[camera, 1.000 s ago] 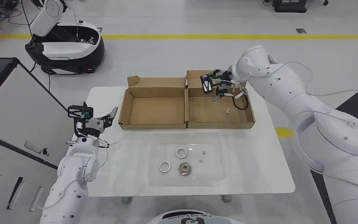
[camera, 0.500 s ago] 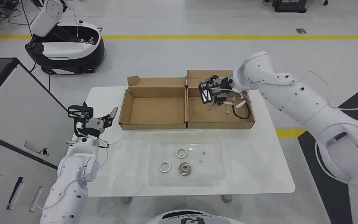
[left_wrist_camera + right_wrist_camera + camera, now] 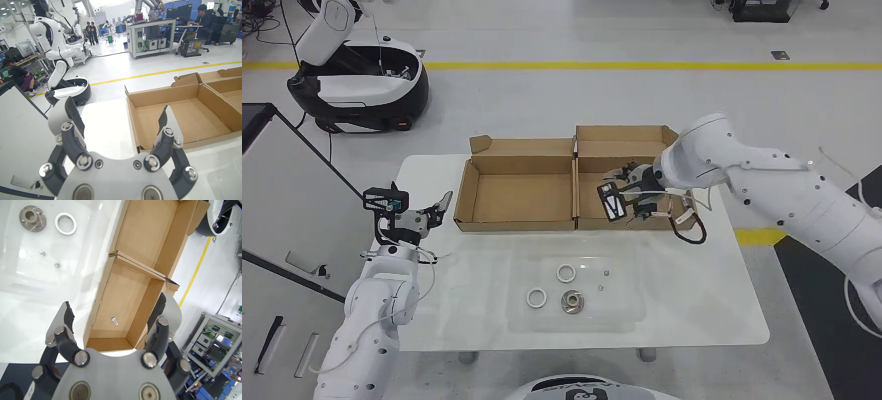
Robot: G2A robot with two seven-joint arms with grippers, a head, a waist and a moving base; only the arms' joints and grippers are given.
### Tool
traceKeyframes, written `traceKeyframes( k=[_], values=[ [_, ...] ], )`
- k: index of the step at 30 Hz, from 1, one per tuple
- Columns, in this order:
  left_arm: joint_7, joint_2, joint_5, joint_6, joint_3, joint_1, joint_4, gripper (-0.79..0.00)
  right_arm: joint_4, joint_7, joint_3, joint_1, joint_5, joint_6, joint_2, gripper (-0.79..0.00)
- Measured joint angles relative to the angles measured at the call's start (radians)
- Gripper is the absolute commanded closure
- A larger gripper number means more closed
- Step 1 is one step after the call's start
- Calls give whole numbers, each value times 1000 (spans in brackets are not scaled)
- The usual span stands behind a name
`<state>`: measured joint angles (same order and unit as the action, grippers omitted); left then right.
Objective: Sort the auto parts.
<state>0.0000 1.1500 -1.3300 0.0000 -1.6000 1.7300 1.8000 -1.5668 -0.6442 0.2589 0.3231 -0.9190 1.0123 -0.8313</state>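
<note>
The right claw (image 3: 114,306) — wide open, empty — is the nearer one to the small bolt (image 3: 41,253), out ahead of it, off to one side.

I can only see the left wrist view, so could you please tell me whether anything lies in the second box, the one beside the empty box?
Observer: Yes, one bolt lies on the floor of that box.
Operator: Thank you. Where is the right gripper?
Observer: The right gripper hangs above that same box, open and holding nothing.
Operator: And what is left to sort?
Observer: On the table in front of the boxes lie two white rings, a metal flange and two small fasteners.
</note>
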Motion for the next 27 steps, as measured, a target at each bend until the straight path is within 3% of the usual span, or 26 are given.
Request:
traceKeyframes(
  k=[5,9,23,27],
  values=[
    [0,0,0,0,0,0,0,-785,-46,-143,-53,-40,134,0,2,-785],
    [0,0,0,0,0,0,0,-785,-51,-169,-64,-64,205,-5,-3,-785],
    [0,0,0,0,0,0,0,-785,-57,-172,-64,-64,202,-9,-4,-785],
    [0,0,0,0,0,0,0,-785,-111,-246,-91,-61,186,-82,-20,-785]
  ],
)
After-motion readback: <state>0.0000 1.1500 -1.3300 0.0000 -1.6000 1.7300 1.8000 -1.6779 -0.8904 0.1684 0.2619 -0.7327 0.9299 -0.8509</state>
